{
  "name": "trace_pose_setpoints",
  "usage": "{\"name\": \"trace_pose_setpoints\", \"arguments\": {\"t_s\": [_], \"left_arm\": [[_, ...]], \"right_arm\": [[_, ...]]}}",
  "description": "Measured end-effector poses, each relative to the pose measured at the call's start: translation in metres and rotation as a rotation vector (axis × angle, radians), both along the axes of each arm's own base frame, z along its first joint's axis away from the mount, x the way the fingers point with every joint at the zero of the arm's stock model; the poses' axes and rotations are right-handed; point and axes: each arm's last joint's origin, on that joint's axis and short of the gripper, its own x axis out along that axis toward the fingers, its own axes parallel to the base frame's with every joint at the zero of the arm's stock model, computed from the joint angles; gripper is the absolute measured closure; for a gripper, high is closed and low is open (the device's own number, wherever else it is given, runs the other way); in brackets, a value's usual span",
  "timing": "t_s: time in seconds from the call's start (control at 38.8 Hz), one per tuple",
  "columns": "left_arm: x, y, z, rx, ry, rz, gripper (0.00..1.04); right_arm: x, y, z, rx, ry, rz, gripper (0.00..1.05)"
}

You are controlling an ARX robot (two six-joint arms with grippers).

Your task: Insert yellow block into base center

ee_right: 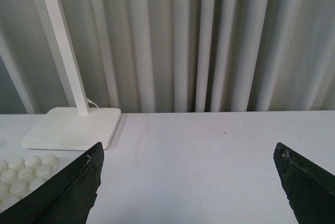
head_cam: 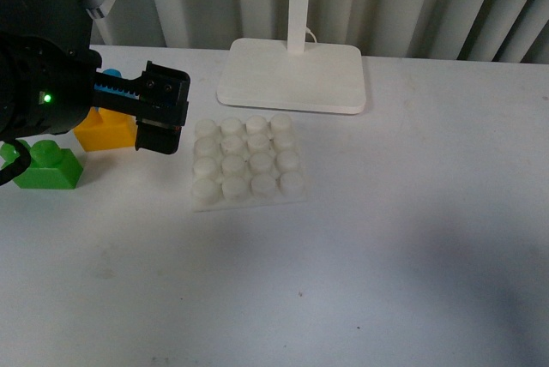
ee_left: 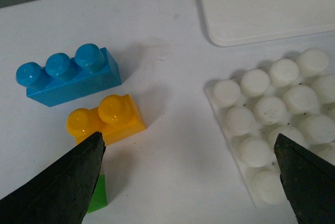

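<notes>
The yellow block [head_cam: 105, 131] lies on the white table at the left, its two studs up, partly behind my left gripper [head_cam: 161, 111]. In the left wrist view the yellow block [ee_left: 107, 122] sits just off one fingertip [ee_left: 78, 177] of my left gripper [ee_left: 188, 150], which is open and holds nothing. The base [head_cam: 249, 161], a white studded plate, lies flat mid-table with no brick on it; the base [ee_left: 272, 124] is near the other finger. My right gripper [ee_right: 187, 153] is open over bare table, with a corner of the base [ee_right: 23, 174] at the edge of its view.
A green brick [head_cam: 47, 165] lies in front of the yellow one, and a blue three-stud brick [ee_left: 68, 75] lies behind it. A smooth white slab with an upright post [head_cam: 292, 75] stands behind the base. Curtains hang along the back.
</notes>
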Motion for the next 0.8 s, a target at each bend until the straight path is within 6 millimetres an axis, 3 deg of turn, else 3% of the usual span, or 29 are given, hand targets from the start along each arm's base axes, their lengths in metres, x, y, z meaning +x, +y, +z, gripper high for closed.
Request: {"name": "trace_pose_setpoints", "arguments": {"t_s": [0.18, 0.49, 0.8], "left_arm": [[0.023, 0.002, 0.000, 0.061, 0.051, 0.004, 0.06], [0.060, 0.023, -0.002, 0.069, 0.135, 0.138, 0.06], [0.063, 0.030, -0.017, 0.095, 0.217, 0.182, 0.06]], "right_arm": [[0.000, 0.000, 0.000, 0.000, 0.000, 0.000, 0.09], [0.000, 0.000, 0.000, 0.000, 0.000, 0.000, 0.09], [0.000, 0.000, 0.000, 0.000, 0.000, 0.000, 0.09]]}}
